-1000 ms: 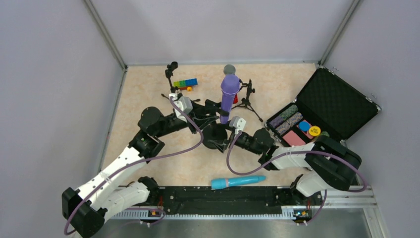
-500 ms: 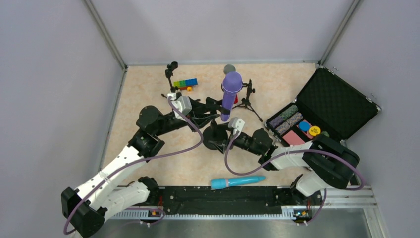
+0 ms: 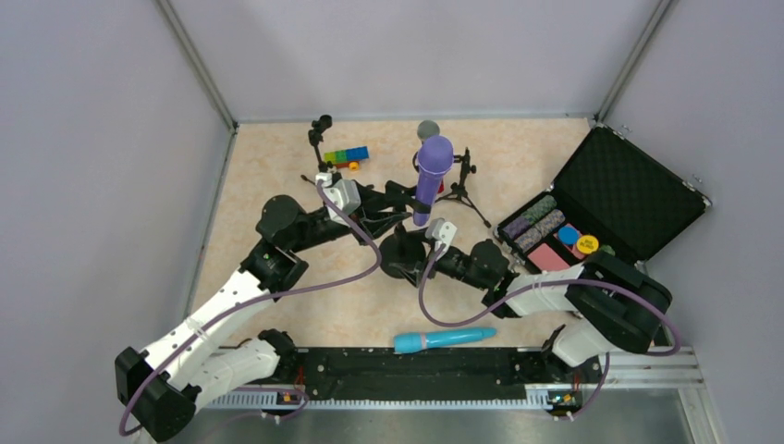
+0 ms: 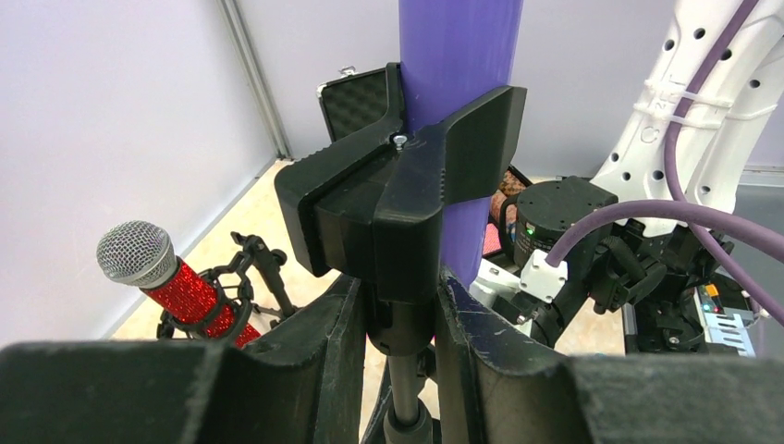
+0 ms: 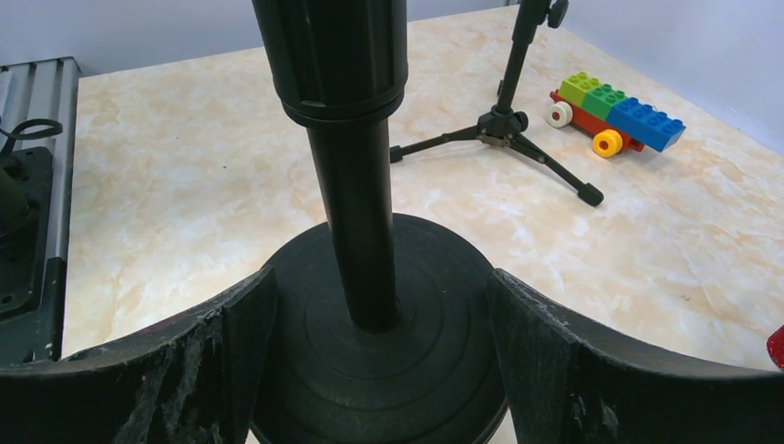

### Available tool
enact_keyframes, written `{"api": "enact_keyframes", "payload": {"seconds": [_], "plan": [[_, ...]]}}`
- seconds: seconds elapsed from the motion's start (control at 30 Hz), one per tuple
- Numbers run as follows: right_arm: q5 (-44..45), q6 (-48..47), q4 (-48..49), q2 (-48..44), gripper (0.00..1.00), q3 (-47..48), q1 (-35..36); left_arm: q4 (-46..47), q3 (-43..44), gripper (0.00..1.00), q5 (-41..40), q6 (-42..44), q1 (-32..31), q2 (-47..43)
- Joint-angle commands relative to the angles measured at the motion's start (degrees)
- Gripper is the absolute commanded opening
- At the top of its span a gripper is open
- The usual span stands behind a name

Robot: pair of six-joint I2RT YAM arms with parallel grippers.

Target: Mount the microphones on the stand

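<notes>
Left gripper [image 4: 399,296] is grasping the stand [image 4: 405,398] under the clip [image 4: 407,203] holding the purple microphone [image 4: 459,55]. Right gripper [image 5: 384,287] is straddling the round base [image 5: 434,370]; whether it is clamping cannot be told.

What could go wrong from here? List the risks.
The purple microphone stands tall in the clip of the round-base stand; if the left gripper at the clip's neck pulls off sideways, it may tip. The right gripper straddles the base; a skewed retreat could drag it. The red microphone close behind could get bumped.
</notes>
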Motion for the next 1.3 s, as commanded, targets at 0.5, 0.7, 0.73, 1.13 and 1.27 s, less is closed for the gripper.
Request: {"api": "enact_keyframes", "payload": {"seconds": [0.5,0.7,0.73,1.13,1.27], "plan": [[0.05,-0.03,-19.41,-22.3,0.89,0.96,-0.11,15.25,-2.39,0.0,-7.08,2.98,-0.1,-1.15],[0.1,-0.63,-25.1,-29.34,0.89,-1.22,-0.07,16.14,-3.55,0.0,-8.51,3.16,-0.08,-0.21],[0.25,-0.66,-25.56,-30.0,0.9,-1.67,-0.07,16.71,-3.82,0.0,-8.77,2.95,-0.07,0.07],[0.82,5.24,-21.75,-30.96,0.9,-7.47,-0.12,19.74,-5.01,0.0,-13.17,2.17,0.14,5.25],[1.13,6.51,-20.89,-30.75,0.9,-8.73,-0.09,21.0,-5.01,0.0,-14.23,1.6,0.76,7.3]]}}
